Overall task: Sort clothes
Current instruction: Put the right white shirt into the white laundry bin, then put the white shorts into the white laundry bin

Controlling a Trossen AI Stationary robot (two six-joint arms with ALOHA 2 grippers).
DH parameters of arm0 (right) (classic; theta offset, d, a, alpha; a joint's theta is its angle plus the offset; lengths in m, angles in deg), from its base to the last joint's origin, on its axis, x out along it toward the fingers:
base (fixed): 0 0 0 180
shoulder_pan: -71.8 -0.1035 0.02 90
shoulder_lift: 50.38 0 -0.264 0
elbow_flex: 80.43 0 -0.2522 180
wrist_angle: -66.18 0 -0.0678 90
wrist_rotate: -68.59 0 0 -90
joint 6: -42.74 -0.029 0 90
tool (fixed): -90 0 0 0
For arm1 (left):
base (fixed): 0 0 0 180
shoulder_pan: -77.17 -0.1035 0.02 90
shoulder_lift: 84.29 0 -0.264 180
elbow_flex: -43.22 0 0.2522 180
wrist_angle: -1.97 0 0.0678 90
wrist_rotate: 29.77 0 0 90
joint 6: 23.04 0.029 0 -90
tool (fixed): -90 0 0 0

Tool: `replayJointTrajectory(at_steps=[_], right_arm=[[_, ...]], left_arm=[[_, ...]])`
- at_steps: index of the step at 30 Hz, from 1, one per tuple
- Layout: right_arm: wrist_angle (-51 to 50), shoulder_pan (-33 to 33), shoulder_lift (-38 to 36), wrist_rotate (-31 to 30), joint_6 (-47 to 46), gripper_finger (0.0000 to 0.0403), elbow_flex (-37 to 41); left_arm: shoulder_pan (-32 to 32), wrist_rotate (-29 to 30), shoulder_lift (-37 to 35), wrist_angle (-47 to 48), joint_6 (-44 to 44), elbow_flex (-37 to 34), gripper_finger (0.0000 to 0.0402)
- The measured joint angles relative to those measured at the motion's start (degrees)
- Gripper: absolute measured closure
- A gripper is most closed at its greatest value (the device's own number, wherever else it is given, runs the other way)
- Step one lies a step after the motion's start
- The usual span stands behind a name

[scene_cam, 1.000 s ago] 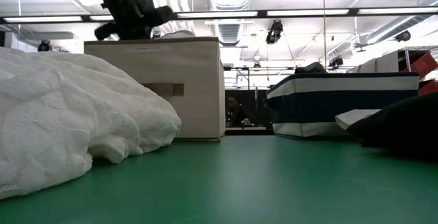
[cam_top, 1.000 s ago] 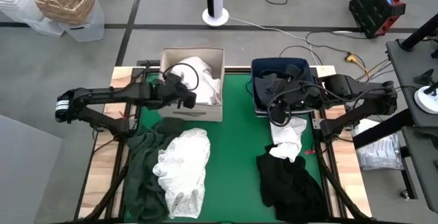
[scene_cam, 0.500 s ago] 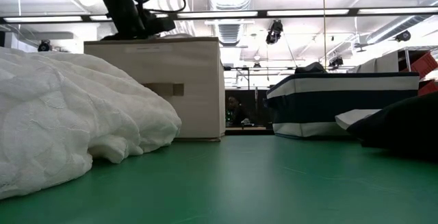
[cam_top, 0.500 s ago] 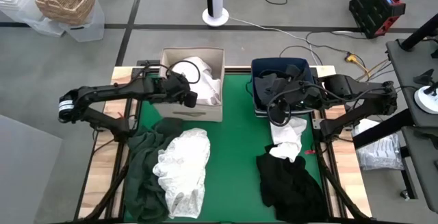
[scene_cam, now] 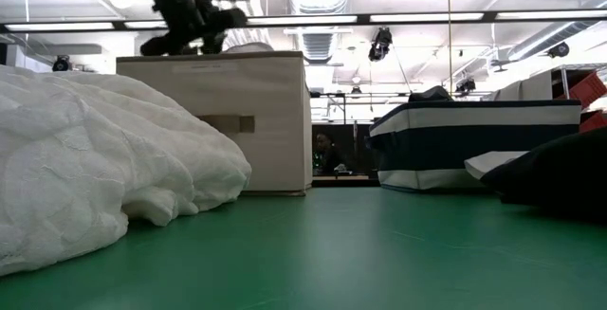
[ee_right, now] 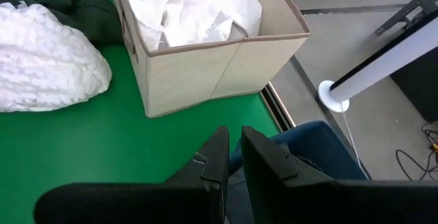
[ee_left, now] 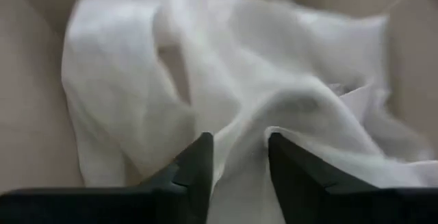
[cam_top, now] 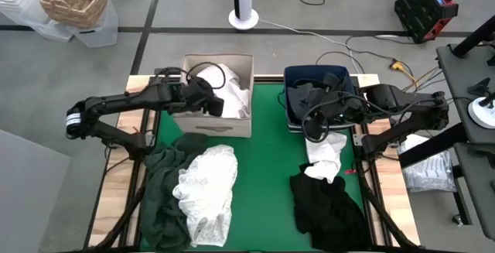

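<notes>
Left gripper [cam_top: 210, 104] over the beige box [cam_top: 219, 123] at 11 o'clock on the green mat [cam_top: 267, 160], fingers [ee_left: 195, 172] parted by a narrow gap with nothing between them, just above the white clothes [ee_left: 226, 101] heaped inside the box. Right gripper [cam_top: 311, 112] at the near rim of the navy bin [cam_top: 319, 79] at 1 o'clock, fingers [ee_right: 217, 157] almost together, no cloth visible between them. On the mat: dark green garment [cam_top: 161, 191] and crinkled white garment [cam_top: 205, 191] at 7 o'clock, small white piece [cam_top: 325, 156] and black garment [cam_top: 329, 206] at 5 o'clock.
</notes>
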Motion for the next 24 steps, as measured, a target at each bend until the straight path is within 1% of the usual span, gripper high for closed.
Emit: replayJointTrajectory(at_steps=[5, 7, 10, 13, 16, 21, 24], right_arm=[[-0.1, 0.0, -0.03, -0.01, -0.51, 0.0371, 0.0], [-0.49, 0.0, -0.23, 0.0, -1.77, 0.0371, 0.0], [-2.61, 0.02, -0.85, 1.26, -3.94, 0.0371, -0.19], [-5.08, 0.02, -1.51, 5.73, -6.57, 0.0371, -0.28], [-8.06, 0.02, -1.73, 11.82, -9.41, 0.0371, -0.28], [-11.91, -0.43, -1.88, 24.32, -12.05, 0.0371, 0.59], [-12.08, -1.96, -1.96, 28.03, -13.26, 0.0371, 2.41]], left_arm=[[0.87, 0.14, -0.02, 3.26, 6.02, 7.89, 0.0236], [1.96, 0.1, -0.07, 4.5, 8.88, 11.59, 0.0225], [3.55, -0.1, -0.07, 9.13, 10.26, 16.88, 0.0216], [5.79, -0.03, -0.09, 13.51, 10.62, 21.11, 0.0215], [9.44, -0.37, -0.09, 16.39, 13.29, 23.83, 0.0215], [18.28, -2.49, -0.2, 17.14, 19.86, 24.29, 0.0215], [23.38, -2.77, -0.17, 18.29, 18.83, 24.28, 0.0215]])
